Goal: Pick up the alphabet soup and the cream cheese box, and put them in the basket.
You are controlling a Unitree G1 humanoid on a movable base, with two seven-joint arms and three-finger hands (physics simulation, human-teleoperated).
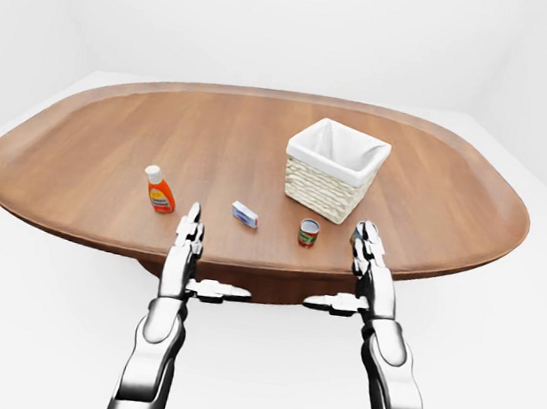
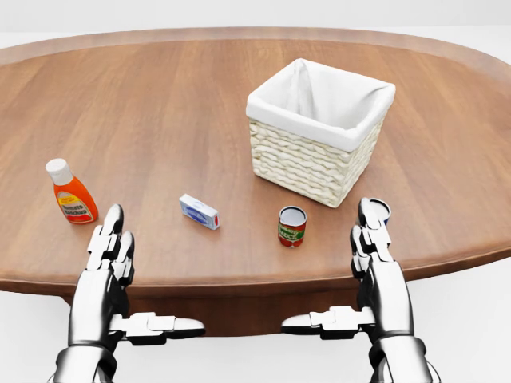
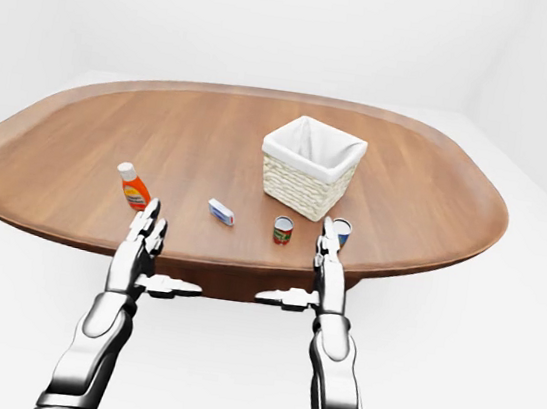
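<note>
A large oval wooden table (image 1: 110, 143) with a raised rim is set in the middle of a plain white room. White walls (image 1: 278, 14) are seen toward 12 o'clock, and a white floor (image 1: 27, 313) is spread evenly lit around it.

Head view looks down closer; both eye views share the whole table (image 1: 79, 149).

- The tabletop (image 2: 160, 104) is brown wood with visible grain and a smooth, faintly satin finish.
- The basket (image 2: 307, 163) is rough pale woven wicker, lined with matt white cloth.
- The alphabet soup (image 2: 292, 227) is a can with a metal top and paper-like label.
- The left hand (image 2: 108, 255) and right hand (image 2: 375, 247) are black and white plastic-like material.
- The orange bottle (image 2: 72, 193) looks like smooth plastic.
</note>
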